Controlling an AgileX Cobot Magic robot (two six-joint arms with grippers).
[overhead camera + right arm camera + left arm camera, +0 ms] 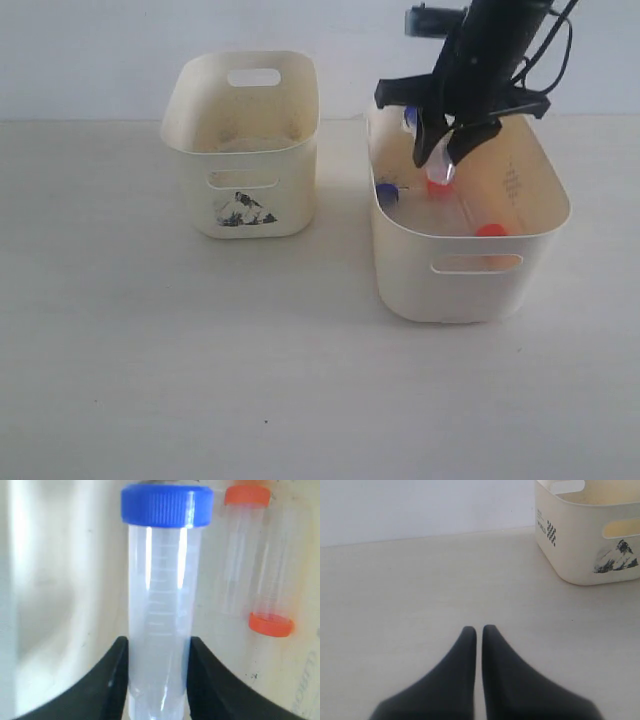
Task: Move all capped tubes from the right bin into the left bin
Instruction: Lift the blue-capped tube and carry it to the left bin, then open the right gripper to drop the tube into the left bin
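Note:
Inside the right bin (465, 268), my right gripper (445, 152) is shut on the clear body of a blue-capped tube (161, 605), whose cap points toward the wrist camera. The black fingers (112, 680) press on both sides of it. Two orange-capped tubes (246, 540) (270, 600) lie on the bin floor beside it. Orange caps (438, 185) (490, 230) and a blue cap (386, 193) show inside the bin from outside. The stickered left bin (240, 150) (580, 545) stands apart to the left; no tube shows in it. My left gripper (479, 629) is shut and empty over bare table.
Both bins stand on a pale table (200, 360) against a white wall. A gap of table separates them. The right arm (490, 50) comes down from above the right bin. The left arm is out of the exterior view.

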